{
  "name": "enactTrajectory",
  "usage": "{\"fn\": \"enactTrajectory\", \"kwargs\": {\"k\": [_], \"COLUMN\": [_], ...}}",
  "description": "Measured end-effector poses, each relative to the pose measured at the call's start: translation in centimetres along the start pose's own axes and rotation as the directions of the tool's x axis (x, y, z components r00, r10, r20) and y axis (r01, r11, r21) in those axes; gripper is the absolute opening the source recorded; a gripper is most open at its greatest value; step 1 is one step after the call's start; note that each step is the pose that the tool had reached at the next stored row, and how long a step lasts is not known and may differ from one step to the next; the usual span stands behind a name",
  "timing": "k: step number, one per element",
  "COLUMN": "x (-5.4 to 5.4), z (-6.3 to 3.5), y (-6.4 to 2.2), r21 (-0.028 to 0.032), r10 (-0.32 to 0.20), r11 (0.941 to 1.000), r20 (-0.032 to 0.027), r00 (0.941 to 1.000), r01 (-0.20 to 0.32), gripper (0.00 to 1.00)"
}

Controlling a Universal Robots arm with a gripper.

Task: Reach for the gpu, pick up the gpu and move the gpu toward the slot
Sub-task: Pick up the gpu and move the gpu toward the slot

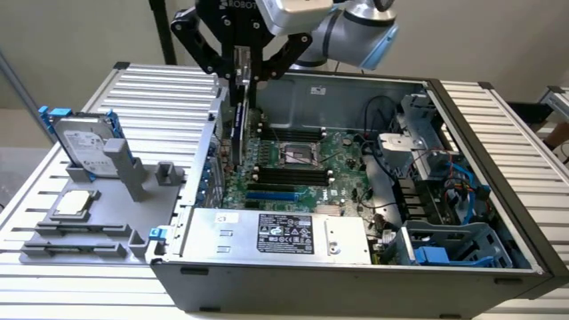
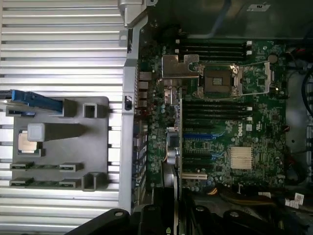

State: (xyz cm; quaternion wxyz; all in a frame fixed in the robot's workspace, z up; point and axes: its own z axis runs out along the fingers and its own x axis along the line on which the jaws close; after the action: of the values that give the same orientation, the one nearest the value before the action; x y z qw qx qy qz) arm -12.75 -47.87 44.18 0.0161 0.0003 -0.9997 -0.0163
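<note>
My gripper (image 1: 244,67) hangs over the open computer case (image 1: 356,283), shut on the gpu (image 1: 240,127). The card shows edge-on as a thin dark blade hanging straight down from the fingers (image 1: 206,48) to just above the left part of the green motherboard (image 1: 311,167). In the wrist view the gpu (image 2: 172,147) runs as a narrow strip away from the gripper (image 2: 171,218). Its silver metal bracket (image 2: 180,66) is at the far end. It sits beside the blue expansion slot (image 2: 198,136) and the white slot (image 2: 195,175).
A silver hard drive with blue rails (image 1: 84,143) stands in a grey fixture (image 1: 98,220) at the exterior view's left, with a processor chip (image 1: 73,203) on it. The power supply (image 1: 280,233) fills the case front. Cables and drive bays (image 1: 444,200) crowd the case's right side.
</note>
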Motion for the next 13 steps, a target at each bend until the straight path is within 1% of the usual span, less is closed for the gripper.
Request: {"fn": "enactTrajectory", "kwargs": {"k": [7, 13], "x": [-3.2, -5.9], "z": [0.12, 0.61], "y": [0.14, 0.79], "r21": [-0.0001, -0.0001], "r10": [0.000, 0.000], "r11": [1.0000, 1.0000], "r20": [0.0000, 0.0000], "r00": [1.0000, 1.0000], "r01": [0.000, 0.000], "gripper": [0.26, 0.26]}}
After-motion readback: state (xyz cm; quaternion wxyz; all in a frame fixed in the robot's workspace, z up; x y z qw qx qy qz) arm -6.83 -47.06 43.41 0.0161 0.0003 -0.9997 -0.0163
